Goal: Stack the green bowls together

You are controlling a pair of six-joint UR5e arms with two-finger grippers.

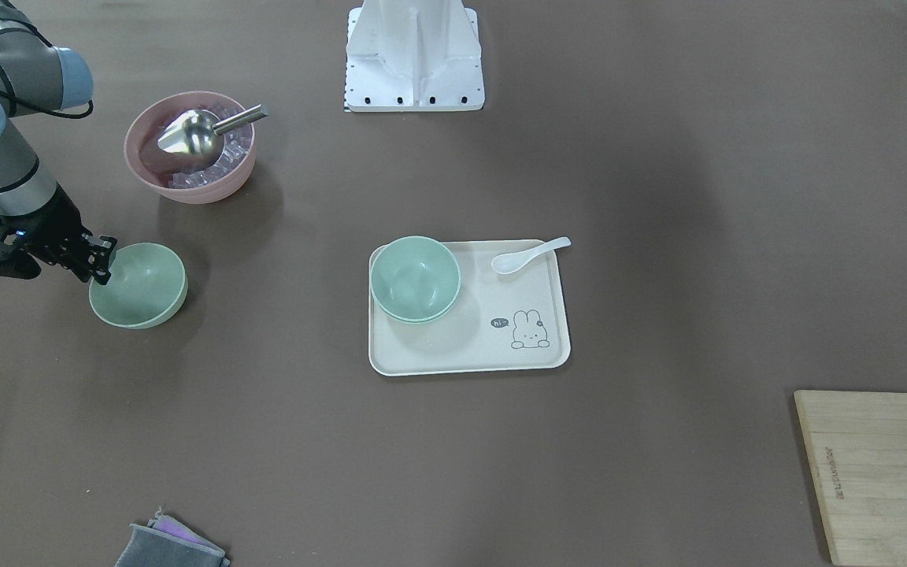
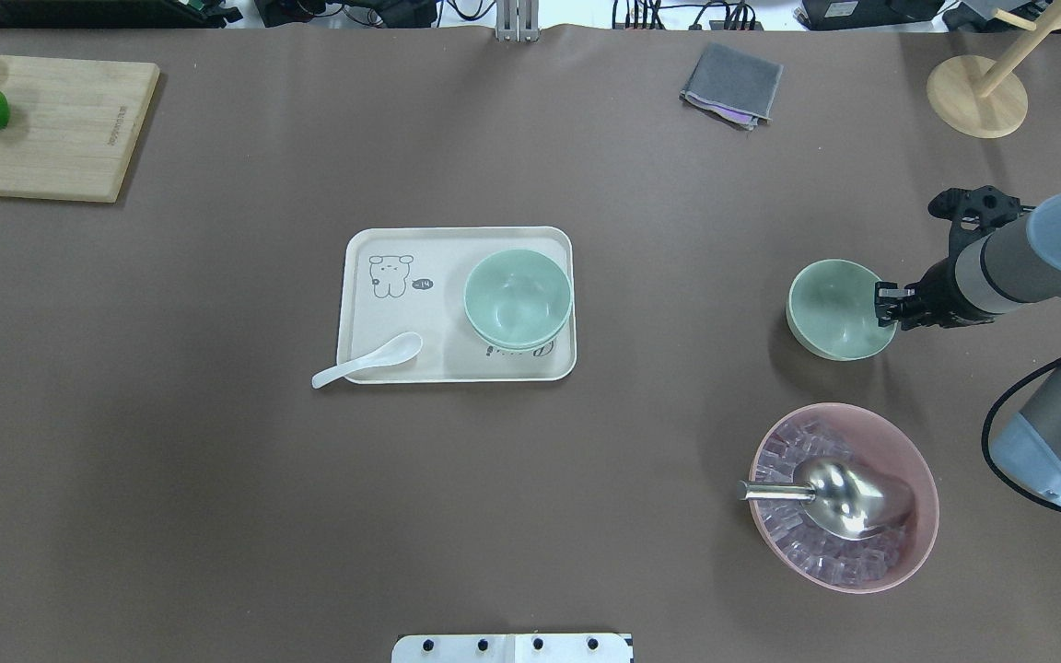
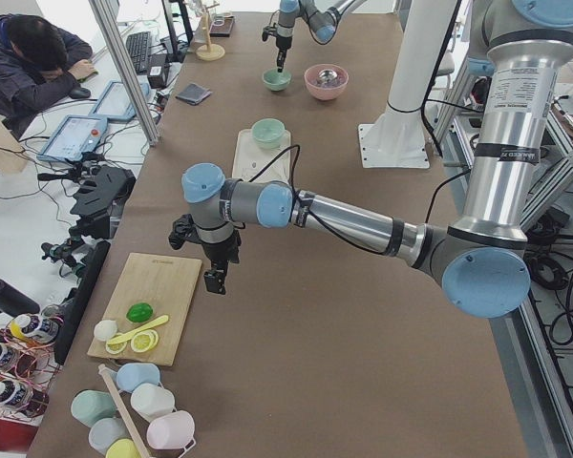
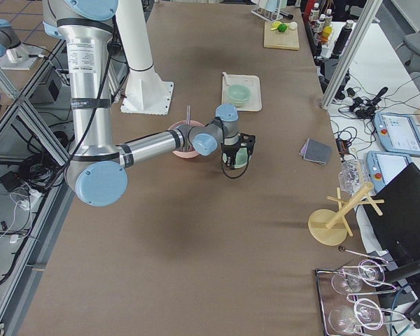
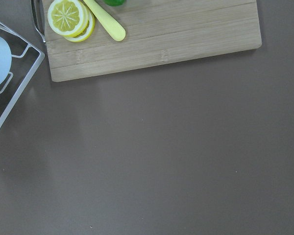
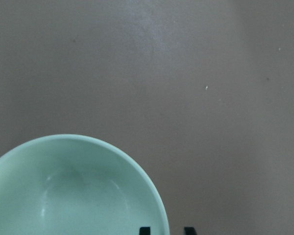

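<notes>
On the tray (image 2: 438, 249), two bowls (image 2: 518, 296) sit nested. My right gripper (image 2: 880, 304), narrow, straddles the rim of the third bowl (image 2: 839, 308), and I cannot tell whether it is clamped. My left gripper is wide open.

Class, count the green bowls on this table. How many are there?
3: two nested green bowls on the tray; one lone bowl at the right gripper. Nesting could hide more.
</notes>
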